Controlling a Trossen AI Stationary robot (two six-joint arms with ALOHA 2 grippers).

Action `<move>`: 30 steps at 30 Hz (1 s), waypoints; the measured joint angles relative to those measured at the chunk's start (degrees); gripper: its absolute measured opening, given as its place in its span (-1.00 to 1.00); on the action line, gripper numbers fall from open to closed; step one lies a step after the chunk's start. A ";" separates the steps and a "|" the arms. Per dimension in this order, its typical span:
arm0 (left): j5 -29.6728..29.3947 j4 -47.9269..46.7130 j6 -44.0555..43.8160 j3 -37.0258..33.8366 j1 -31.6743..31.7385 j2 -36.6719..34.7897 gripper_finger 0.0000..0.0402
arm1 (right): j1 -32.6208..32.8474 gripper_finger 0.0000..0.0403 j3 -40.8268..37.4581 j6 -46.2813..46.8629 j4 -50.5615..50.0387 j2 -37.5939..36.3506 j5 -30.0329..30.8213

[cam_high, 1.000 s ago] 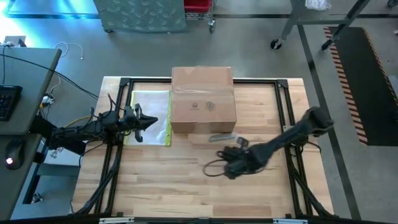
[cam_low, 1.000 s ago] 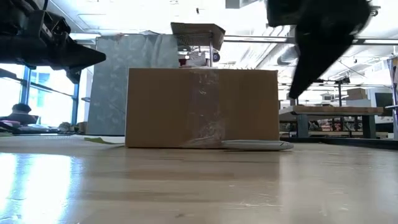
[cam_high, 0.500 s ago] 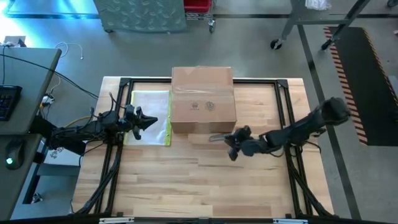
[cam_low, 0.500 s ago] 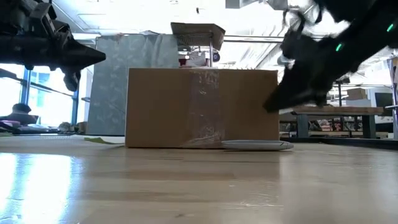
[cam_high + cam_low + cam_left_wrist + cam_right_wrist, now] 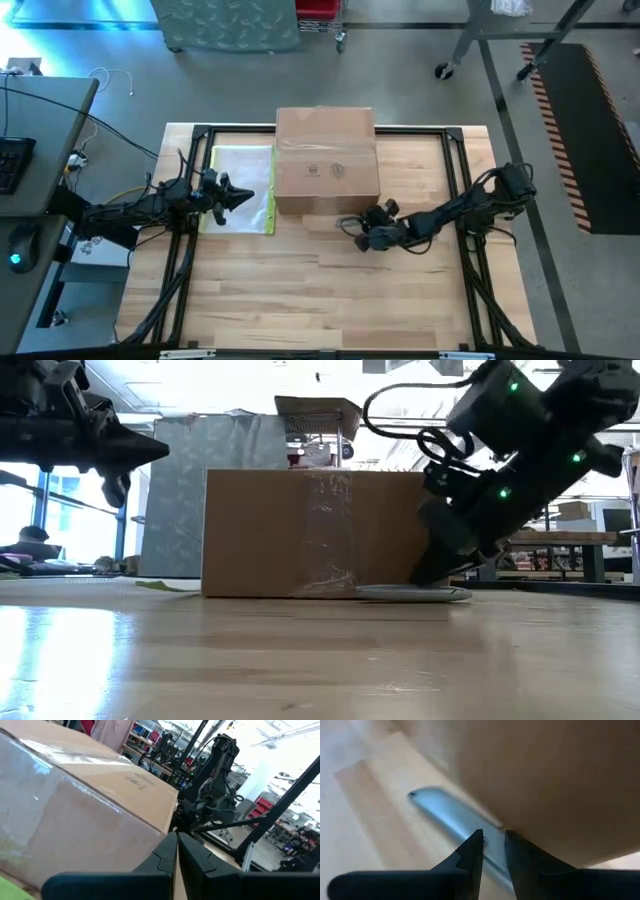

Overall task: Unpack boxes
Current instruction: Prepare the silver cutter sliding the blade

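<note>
At the near foot of the cardboard carton (image 5: 326,160), which stands toward the back of the tabletop (image 5: 300,300), the right pincer (image 5: 362,232) tips down over a flat grey tool (image 5: 455,822), fingers slightly parted and not yet gripping it. The tool lies against the carton's base, so a finger could catch cardboard, or the thin piece could skid aside. Beside the carton hovers the left pincer (image 5: 240,196), pressed together.

left arm (image 5: 150,205): matte black, jointed, thin black cables | right arm (image 5: 520,450): matte black, looping black cable, small green lights | gripper fingers (image 5: 470,855): dark, tapered, pointed
</note>
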 joint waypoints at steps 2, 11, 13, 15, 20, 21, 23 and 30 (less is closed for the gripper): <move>0.04 -0.02 -0.68 0.00 0.00 0.00 -1.00 | 0.60 -0.67 0.74 0.10 -1.14 -0.02 -2.20; 0.02 0.05 -1.72 0.00 0.00 0.16 -1.00 | 7.12 -0.67 6.86 -2.21 -8.11 -3.64 -12.54; -0.06 -0.03 -1.71 0.00 0.00 0.16 -1.00 | 8.78 -0.67 8.06 -3.14 -9.89 -5.20 -11.65; -0.20 0.06 -1.70 0.00 0.00 0.16 -1.00 | 10.28 -0.67 8.96 -3.86 -12.90 -6.85 -11.35; -0.26 0.15 -1.72 0.00 0.00 0.16 -1.00 | 14.06 -0.67 10.09 -6.24 -14.58 -11.00 -15.34; -0.35 0.19 -1.70 0.00 -0.02 0.16 -1.00 | 14.72 -0.67 10.07 -7.72 -14.72 -11.01 -17.41; -1.51 0.38 -1.66 0.00 -0.02 0.16 -1.00 | 15.81 -0.67 10.05 -10.22 -14.76 -10.79 -21.88; -5.00 0.41 -5.39 0.00 0.00 0.16 -1.00 | 15.79 -0.67 9.98 -13.96 -14.49 -7.55 -33.22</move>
